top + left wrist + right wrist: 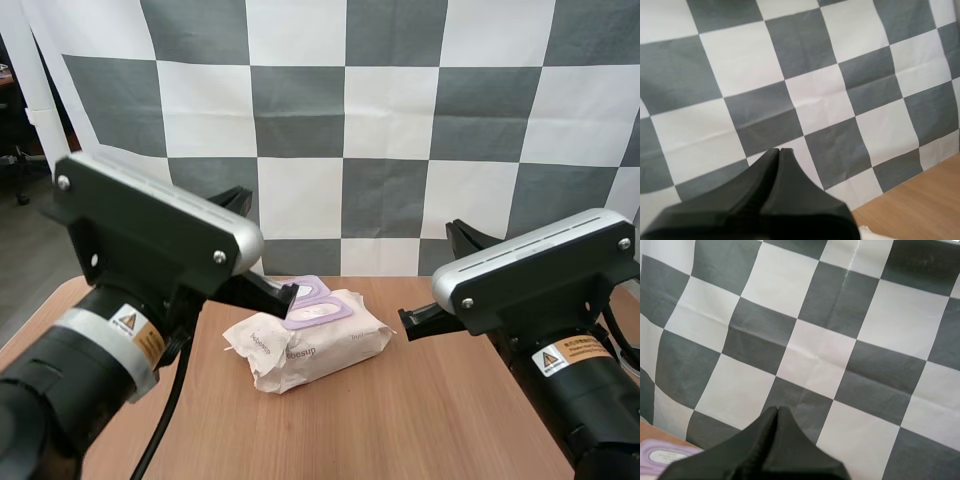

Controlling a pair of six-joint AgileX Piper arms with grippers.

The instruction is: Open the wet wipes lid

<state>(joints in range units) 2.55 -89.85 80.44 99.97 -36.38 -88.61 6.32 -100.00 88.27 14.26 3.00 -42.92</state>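
Table [430,410]: smooth wood grain.
Wipes pack [310,350]: crinkled pale wrapper, mid-table, lilac oval lid [318,312] on top.
Left gripper [288,293]: closed black wedge, empty, high above table.
Right gripper [405,321]: closed, empty, high above table.

the pack of wet wipes [330,350] is a soft, crinkled cream pouch with faint print, lying flat and slightly askew near the middle of the wooden table [420,420]. on its top face, toward the far left end, sits a lilac lid [318,312] around a white oval. a lilac flap [308,287] shows just behind it, seemingly folded back.
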